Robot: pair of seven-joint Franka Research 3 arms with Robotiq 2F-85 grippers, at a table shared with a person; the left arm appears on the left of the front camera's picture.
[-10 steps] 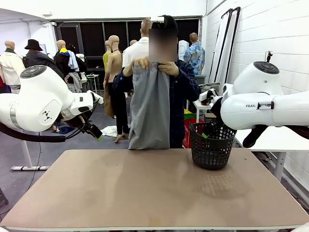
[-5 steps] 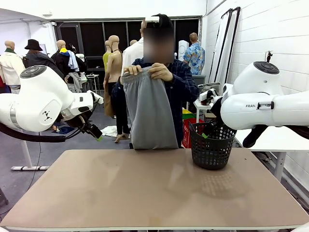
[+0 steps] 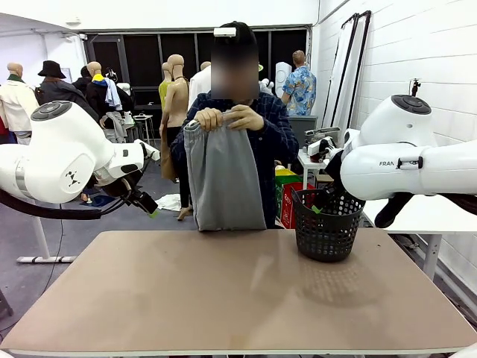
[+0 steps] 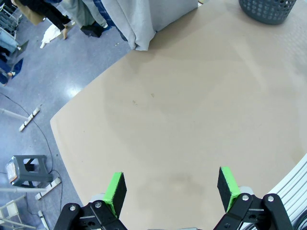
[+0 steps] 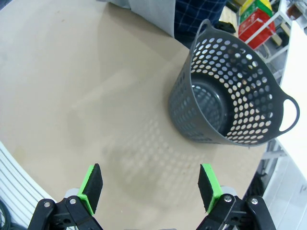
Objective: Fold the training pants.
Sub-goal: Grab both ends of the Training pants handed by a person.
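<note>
Bench bare; person at far side holds the training pants up by the waistband, off the bench. Folding not begun, and pants prob. need laying flat first. Basket at right. Left pincer & right pincer both apart, empty. Pant hems hard to make out at far edge.

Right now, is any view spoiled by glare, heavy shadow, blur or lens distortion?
Front view: evenly lit and sharp, the mesh basket throwing a faint dotted shadow on the table. Left wrist view: the wide-angle lens bows the table edge, and there is a mild sheen on the floor. Right wrist view: the dotted shadow is crisp, no glare.
</note>
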